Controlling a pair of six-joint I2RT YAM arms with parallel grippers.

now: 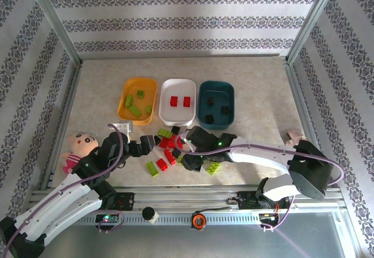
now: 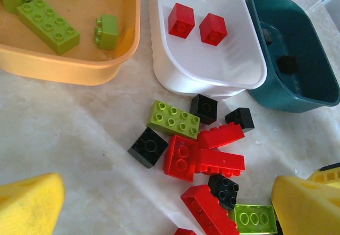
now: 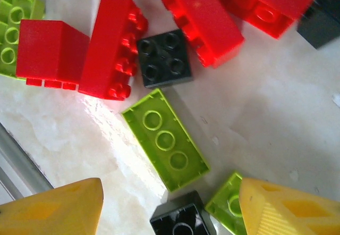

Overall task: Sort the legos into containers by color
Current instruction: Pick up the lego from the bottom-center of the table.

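Top view: loose legos lie heaped just before the orange-yellow tray, white tray and teal tray.

Left wrist: left gripper spread wide over the heap, holding nothing.

Right wrist: right gripper parted too, a lime brick lying flat just ahead.

**Counted, Kind by Kind**

Counted 3 trays: 1 orange-yellow tray, 1 white tray, 1 dark teal tray. Found 4 lime green bricks in the first, 2 red bricks in the second, 3 black bricks in the third. Saw 1 doll. Could not tally the loose bricks, too overlapped.
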